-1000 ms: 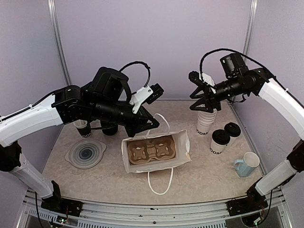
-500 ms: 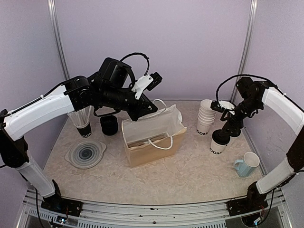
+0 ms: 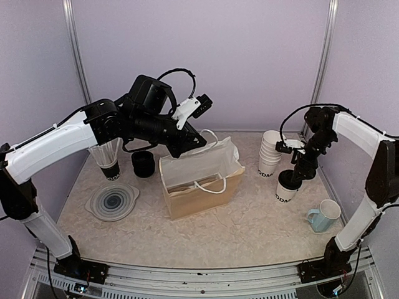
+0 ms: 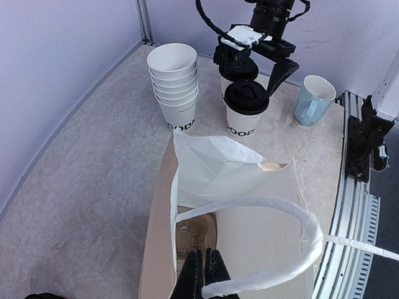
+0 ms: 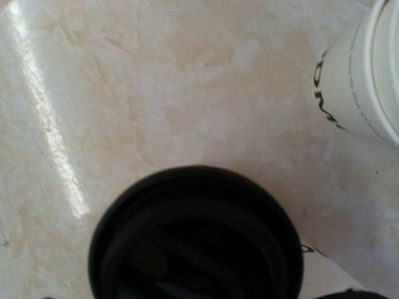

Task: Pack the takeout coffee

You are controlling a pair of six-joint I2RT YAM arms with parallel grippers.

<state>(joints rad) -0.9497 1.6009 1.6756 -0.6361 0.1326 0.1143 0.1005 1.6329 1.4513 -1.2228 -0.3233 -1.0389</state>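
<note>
Two white takeout coffee cups with black lids stand at the right. The near one [image 3: 285, 189] [image 4: 245, 113] stands under my right gripper. The far one [image 4: 235, 70] is mostly hidden in the top view by my right gripper [image 3: 298, 169] [image 4: 248, 73], which is open, its fingers either side of the near cup's lid. A black lid [image 5: 196, 240] fills the bottom of the right wrist view. My left gripper [image 3: 188, 147] [image 4: 202, 275] is shut on the back rim of the white paper bag [image 3: 201, 184] [image 4: 218, 168] and holds it upright and open. A brown cup carrier [image 4: 201, 232] lies inside.
A stack of lidless white cups [image 3: 270, 154] [image 4: 174, 84] [image 5: 365, 81] stands just left of the lidded cups. A light blue mug [image 3: 324, 215] [image 4: 312, 99] sits at the near right. At the left are a cup holding clear cups [image 3: 107, 159], a black pot [image 3: 143, 164] and a clear round lid [image 3: 113, 200].
The bag went from being tipped toward the front to standing upright, held by my left gripper. My right gripper came down from the cup stack to the lidded cups and has shifted slightly since.
</note>
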